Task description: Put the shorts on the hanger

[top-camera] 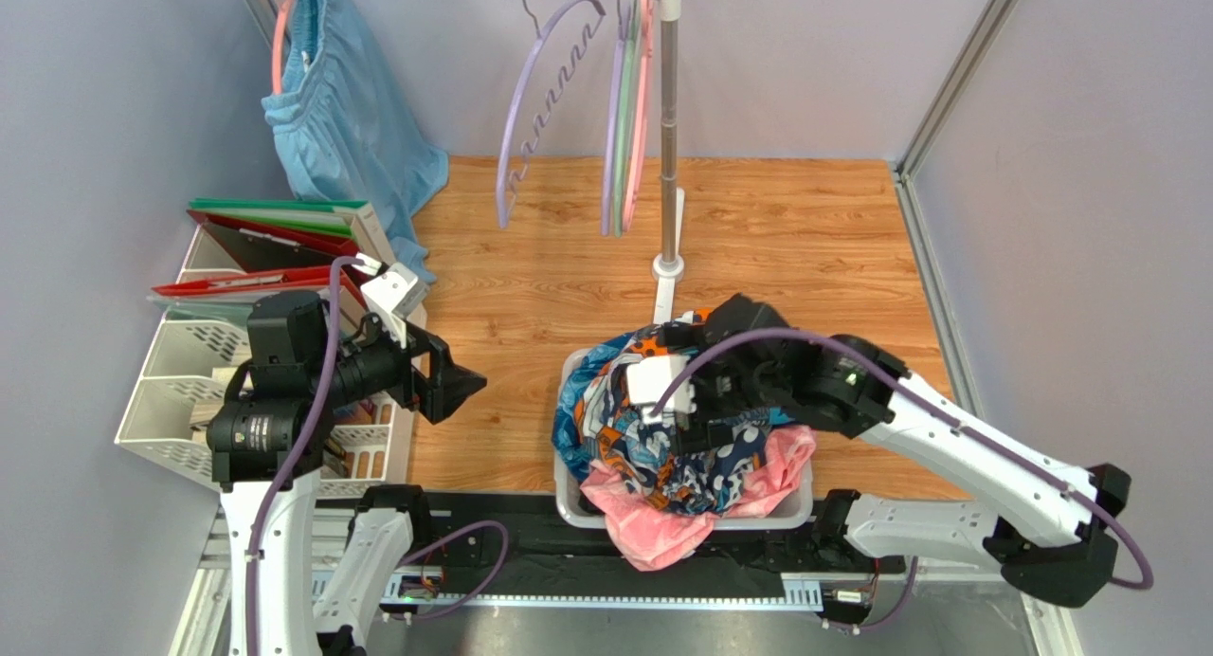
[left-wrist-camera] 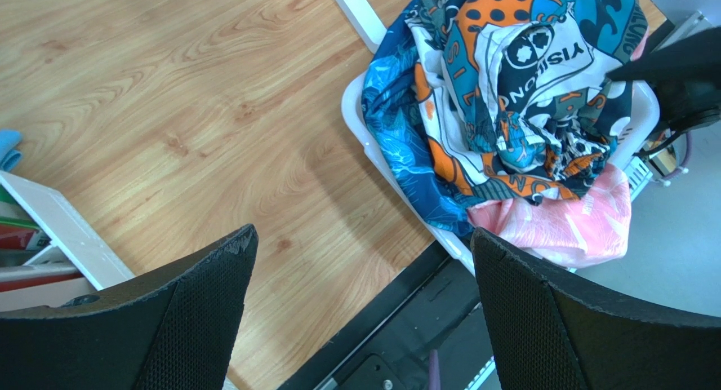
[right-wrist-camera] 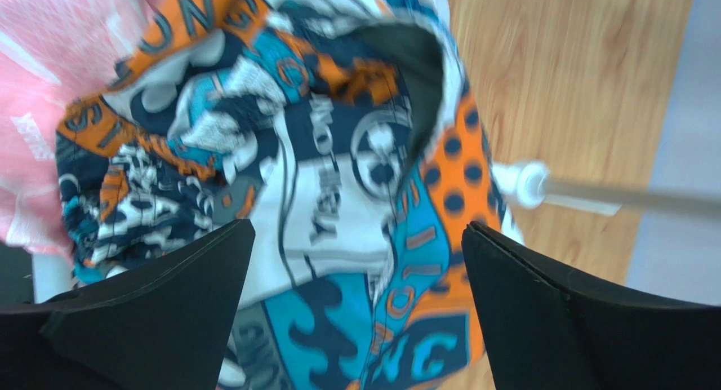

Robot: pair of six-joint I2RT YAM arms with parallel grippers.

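Shorts bunched in white basket, lower centre of frame, lying on top of pink garment. Right tool directly over shorts, fingers spread wide, nothing gripped; contact with cloth unclear. Left tool centre left, over bare wood surface, likewise wide open, empty. Lavender hanger hangs top centre, well apart from shorts.

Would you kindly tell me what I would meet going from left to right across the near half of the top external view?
White file rack → left gripper → printed shorts → right arm's elbow.
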